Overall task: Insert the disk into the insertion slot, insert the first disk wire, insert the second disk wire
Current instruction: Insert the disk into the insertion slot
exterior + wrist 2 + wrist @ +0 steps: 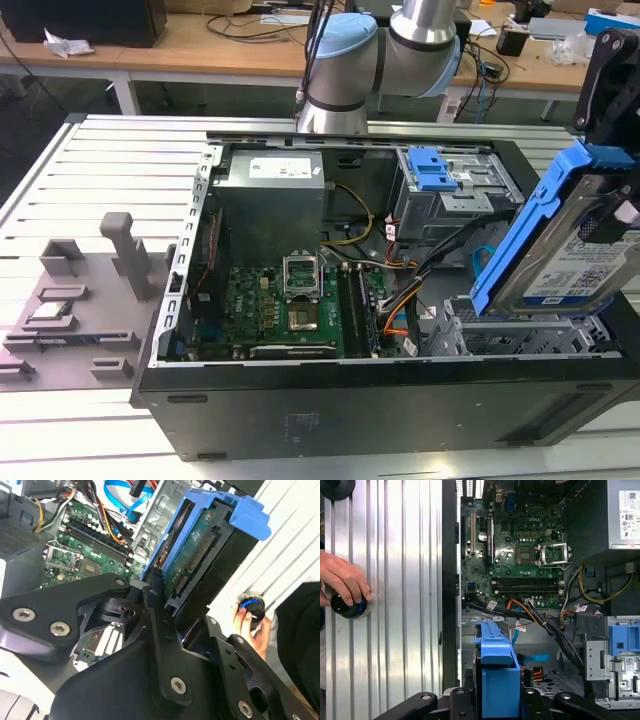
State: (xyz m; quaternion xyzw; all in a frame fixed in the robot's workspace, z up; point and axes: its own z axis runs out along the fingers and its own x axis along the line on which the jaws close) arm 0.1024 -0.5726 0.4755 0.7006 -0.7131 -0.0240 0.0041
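- step in hand: first one, disk into slot; neither wire step started as far as I can judge
- jaws closed on the disk [575,250], clamped across its blue carrier [495,675]; the disk sits between the jaws, steeply tilted, one end up and label side out in the exterior view
- insertion slot [510,335]: low perforated bay right below the jaws, inside the open case [350,410]; the disk's lower end hangs just above its rim, and I can't tell if they touch; not seated
- connector [197,555] on the disk's board edge looks bare in the second wrist view, nothing plugged in
- tall cage [455,200] with the blue latch is beyond the jaws, apart from the disk
- cables [535,612], an orange, black and blue bundle, run loose between the motherboard [520,555] and the bay ahead of the jaws; can't tell which are the disk wires
- a person's hand [342,580] rests on a round blue-black knob [347,607] on the ribbed tabletop [400,605], outside the case, well off to the side of the jaws
- judgement: seating calls for levelling the disk to the bay, squaring the carrier edges with the slot walls, connector end facing the cables, loose cables kept out from under it
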